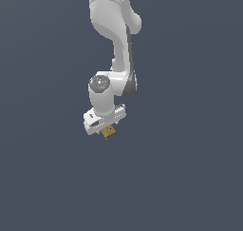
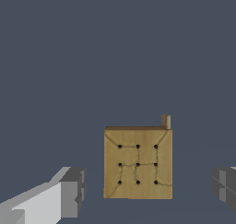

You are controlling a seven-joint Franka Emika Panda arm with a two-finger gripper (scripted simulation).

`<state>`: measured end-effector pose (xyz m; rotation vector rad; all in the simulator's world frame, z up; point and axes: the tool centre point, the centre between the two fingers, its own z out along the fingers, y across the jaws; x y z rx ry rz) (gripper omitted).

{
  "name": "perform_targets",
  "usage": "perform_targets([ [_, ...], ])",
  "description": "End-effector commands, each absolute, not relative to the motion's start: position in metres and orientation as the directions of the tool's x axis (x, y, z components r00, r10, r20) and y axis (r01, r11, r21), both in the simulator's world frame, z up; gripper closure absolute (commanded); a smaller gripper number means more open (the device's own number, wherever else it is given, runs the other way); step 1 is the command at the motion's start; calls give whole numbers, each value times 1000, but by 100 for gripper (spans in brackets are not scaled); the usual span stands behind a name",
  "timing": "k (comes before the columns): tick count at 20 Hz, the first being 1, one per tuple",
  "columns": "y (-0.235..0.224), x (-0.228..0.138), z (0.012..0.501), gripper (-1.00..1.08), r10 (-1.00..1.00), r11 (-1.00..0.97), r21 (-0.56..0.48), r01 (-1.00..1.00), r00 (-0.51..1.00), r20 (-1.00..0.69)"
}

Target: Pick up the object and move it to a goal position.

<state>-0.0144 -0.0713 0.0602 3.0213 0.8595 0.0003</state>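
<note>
Between the two grey finger pads of the white parallel gripper sat the small tan-brown, cardboard-coloured cube, seen from the wrist camera with its top face turned up. That face carried nine dark dots in three rows of three, with thin dark lines wandering between some of them. A small tan stub rose at one far corner of the cube. Clear grey gaps showed on both sides of the cube, so neither pad touched it; the jaws stood spread wide, holding nothing. Beyond the cube lay only the flat slate-grey surface, plain and even in tone.

From the exterior view, the gripper hung at the end of the white, jointed robot arm, which came down from the top edge of the picture. The cube showed as a tiny tan patch just under the gripper's white body, near its lower edge. At that size the fingers could not be told apart there, nor whether the cube rested on the surface or sat slightly above it. The same slate-grey filled the rest of the picture.
</note>
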Motion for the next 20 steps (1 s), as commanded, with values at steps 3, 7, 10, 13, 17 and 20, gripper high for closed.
perform_targets([
  [3,-71,-15,49,-92,527,-850,0,527,850,0],
  [7,-71,-16,29,-92,529,-849,0,529,849,0],
  [10,-71,-16,17,-92,530,-848,0,530,848,0],
  [13,-71,-15,12,-92,530,-848,0,530,848,0],
  [17,-71,-15,11,108,530,-848,0,530,848,0],
  [20,-71,-15,11,108,530,-848,0,530,848,0],
])
